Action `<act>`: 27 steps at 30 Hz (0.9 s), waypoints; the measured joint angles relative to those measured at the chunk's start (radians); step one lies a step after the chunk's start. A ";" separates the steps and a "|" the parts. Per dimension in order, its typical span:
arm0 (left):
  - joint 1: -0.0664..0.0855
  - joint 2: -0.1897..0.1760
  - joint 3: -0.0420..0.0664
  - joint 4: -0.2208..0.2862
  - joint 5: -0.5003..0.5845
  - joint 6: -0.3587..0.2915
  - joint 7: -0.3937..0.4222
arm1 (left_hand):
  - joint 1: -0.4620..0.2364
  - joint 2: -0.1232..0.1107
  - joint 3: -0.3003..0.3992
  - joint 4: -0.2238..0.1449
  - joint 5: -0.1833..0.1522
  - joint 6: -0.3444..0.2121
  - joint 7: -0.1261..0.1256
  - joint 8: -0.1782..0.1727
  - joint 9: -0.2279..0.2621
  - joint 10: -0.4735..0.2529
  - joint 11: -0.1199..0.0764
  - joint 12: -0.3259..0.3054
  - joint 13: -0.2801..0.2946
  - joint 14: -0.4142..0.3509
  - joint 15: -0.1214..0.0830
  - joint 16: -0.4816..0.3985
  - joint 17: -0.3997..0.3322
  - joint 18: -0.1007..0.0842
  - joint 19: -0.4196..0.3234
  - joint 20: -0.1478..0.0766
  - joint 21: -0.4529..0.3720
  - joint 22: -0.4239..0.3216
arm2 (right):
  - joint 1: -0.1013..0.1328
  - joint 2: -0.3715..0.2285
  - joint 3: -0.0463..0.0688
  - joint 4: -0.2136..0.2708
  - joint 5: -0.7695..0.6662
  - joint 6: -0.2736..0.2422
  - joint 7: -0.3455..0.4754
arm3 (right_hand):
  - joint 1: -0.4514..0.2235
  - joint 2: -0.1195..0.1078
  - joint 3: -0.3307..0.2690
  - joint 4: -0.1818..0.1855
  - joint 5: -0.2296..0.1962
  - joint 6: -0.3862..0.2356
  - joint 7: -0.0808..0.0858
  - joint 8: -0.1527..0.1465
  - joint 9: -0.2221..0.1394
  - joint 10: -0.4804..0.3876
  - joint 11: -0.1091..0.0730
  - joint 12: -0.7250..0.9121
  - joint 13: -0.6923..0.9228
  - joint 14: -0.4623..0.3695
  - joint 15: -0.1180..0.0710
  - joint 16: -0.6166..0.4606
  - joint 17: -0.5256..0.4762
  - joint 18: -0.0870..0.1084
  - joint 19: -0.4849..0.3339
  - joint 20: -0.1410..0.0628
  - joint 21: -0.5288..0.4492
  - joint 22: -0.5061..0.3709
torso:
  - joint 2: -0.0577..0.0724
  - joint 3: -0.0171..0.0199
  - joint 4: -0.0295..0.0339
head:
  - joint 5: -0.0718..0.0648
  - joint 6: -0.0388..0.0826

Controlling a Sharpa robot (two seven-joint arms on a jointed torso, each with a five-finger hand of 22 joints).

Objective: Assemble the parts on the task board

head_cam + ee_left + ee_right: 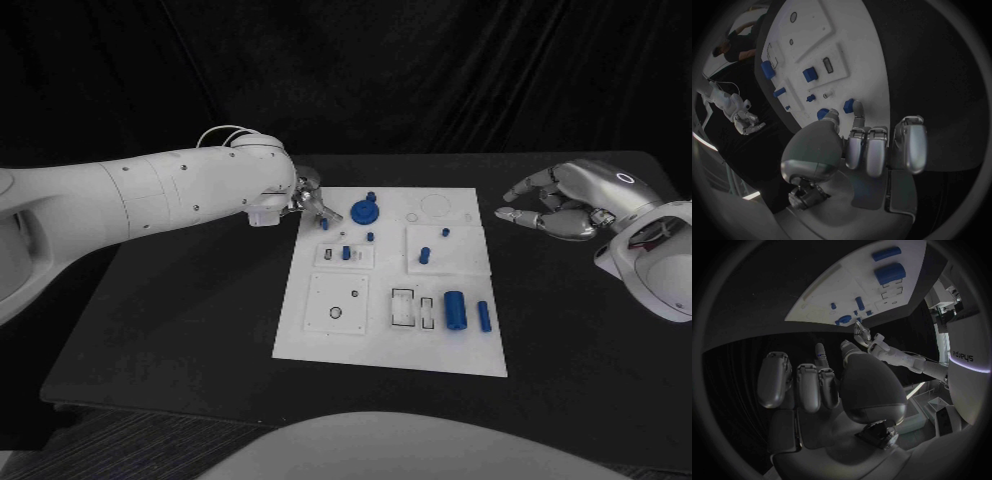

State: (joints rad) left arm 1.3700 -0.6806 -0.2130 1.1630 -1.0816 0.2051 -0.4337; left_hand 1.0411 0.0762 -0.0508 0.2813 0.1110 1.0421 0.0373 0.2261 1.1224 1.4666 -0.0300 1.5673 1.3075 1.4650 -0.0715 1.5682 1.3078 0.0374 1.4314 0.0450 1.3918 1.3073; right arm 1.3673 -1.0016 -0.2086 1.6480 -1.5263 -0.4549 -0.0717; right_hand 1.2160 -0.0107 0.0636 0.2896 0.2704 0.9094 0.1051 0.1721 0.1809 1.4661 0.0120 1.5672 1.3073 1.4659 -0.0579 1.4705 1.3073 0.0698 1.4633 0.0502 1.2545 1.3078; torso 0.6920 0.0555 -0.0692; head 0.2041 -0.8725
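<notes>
Two blue cylinders [466, 311] low on the task board [325, 340] look light, hard, best pinched mid-body; left robot hand [306, 203] hovers above a small blue part [325, 224], right robot hand [555, 210] curls empty.

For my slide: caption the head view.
Left hand reaches the task board's far corner; right hand hovers beside it.

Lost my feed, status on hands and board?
Left hand at task board far corner, fingers by small blue part. Right hand off board, holding nothing. Nothing in the way.
</notes>
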 measured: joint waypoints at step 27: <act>-0.003 -0.006 0.000 0.012 0.000 -0.012 0.011 | 0.053 -0.003 0.017 -0.022 0.140 0.037 -0.002 -0.046 -0.050 0.000 0.000 0.000 0.000 0.000 0.000 0.000 0.000 0.000 0.000 0.000 -0.007 0.000 | -0.002 0.002 0.000 -0.002 0.000 0.012 -0.004 | 0.000 0.000 0.000 0.000 0.000 0.000 0.000 0.000 0.000 0.000 0.000 0.000 0.001 0.000 0.000 -0.004 0.000 0.000 0.000 0.000 -0.009 0.000 | 0.000 -0.0001 -0.0017 | 0.007 0.000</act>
State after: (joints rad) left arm 1.3672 -0.6867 -0.2130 1.1748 -1.0817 0.1933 -0.4231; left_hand 1.0942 0.0735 -0.0340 0.2590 0.2511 1.0794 0.0357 0.1797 1.0722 1.4666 -0.0300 1.5673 1.3075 1.4650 -0.0715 1.5682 1.3076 0.0374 1.4314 0.0450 1.3845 1.3073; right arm 1.3658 -0.9994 -0.2086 1.6457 -1.5261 -0.4428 -0.0753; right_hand 1.2160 -0.0107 0.0636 0.2896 0.2703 0.9094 0.1051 0.1721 0.1811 1.4661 0.0120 1.5672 1.3081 1.4659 -0.0579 1.4665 1.3073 0.0698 1.4633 0.0501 1.2456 1.3074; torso 0.6918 0.0554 -0.0709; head 0.2111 -0.8725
